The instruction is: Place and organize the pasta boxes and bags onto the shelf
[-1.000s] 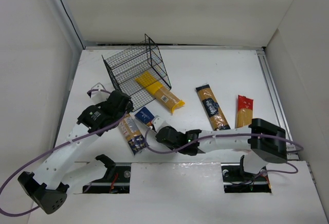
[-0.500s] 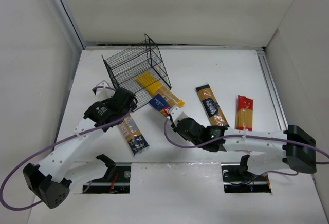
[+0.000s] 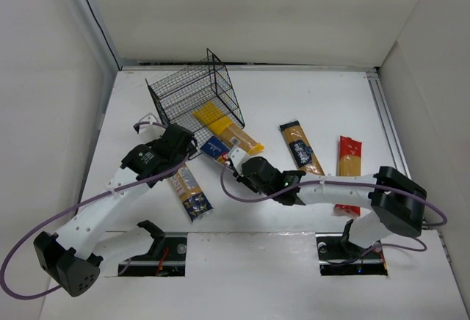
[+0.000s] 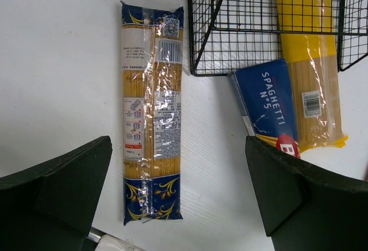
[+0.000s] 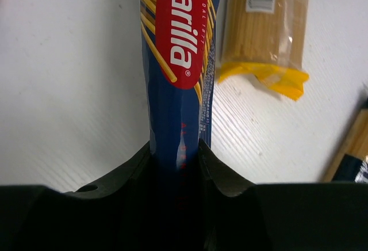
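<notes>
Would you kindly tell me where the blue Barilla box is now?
The blue Barilla box is mid-table in the top view, held by the right tool, beside the yellow bag.

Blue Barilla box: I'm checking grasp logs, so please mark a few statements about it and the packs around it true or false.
1. The right pincer is shut on the blue Barilla box. True.
2. The left pincer grips the blue-ended spaghetti bag. False: it is open, and the bag lies flat on the table below it.
3. The red-and-yellow bag lies on the table, outside the shelf. True.
4. The orange-brown pack stands inside the shelf. False: it lies flat on the table.
</notes>
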Robot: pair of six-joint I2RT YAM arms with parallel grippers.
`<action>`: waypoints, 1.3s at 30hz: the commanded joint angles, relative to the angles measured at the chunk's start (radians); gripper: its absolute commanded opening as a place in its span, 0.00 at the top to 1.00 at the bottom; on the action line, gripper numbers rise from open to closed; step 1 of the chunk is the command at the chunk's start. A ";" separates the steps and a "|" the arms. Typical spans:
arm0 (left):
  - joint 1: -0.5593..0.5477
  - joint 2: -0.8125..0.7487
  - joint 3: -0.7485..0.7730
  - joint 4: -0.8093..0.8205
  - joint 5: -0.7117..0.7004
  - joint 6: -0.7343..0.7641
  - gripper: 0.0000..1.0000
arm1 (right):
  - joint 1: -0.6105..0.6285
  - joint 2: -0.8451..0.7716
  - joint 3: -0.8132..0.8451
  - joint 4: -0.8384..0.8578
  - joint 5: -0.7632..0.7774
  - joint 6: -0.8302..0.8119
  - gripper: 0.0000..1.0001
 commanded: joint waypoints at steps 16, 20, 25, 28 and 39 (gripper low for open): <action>0.006 -0.059 -0.073 0.036 0.006 0.009 0.00 | -0.027 0.329 0.340 0.464 0.046 0.064 0.92; 0.006 -0.068 -0.106 0.046 0.035 -0.029 0.00 | -0.046 0.437 0.427 0.527 0.034 0.064 0.76; 0.006 -0.090 -0.158 0.046 0.106 -0.074 0.00 | -0.098 0.493 0.417 0.717 -0.071 0.064 0.32; 0.006 -0.099 -0.171 0.046 0.133 -0.083 0.00 | -0.128 0.503 0.363 0.777 -0.196 0.064 0.12; 0.006 -0.119 -0.344 0.046 0.344 -0.207 0.00 | -0.129 -0.083 -0.077 0.578 0.028 0.055 0.00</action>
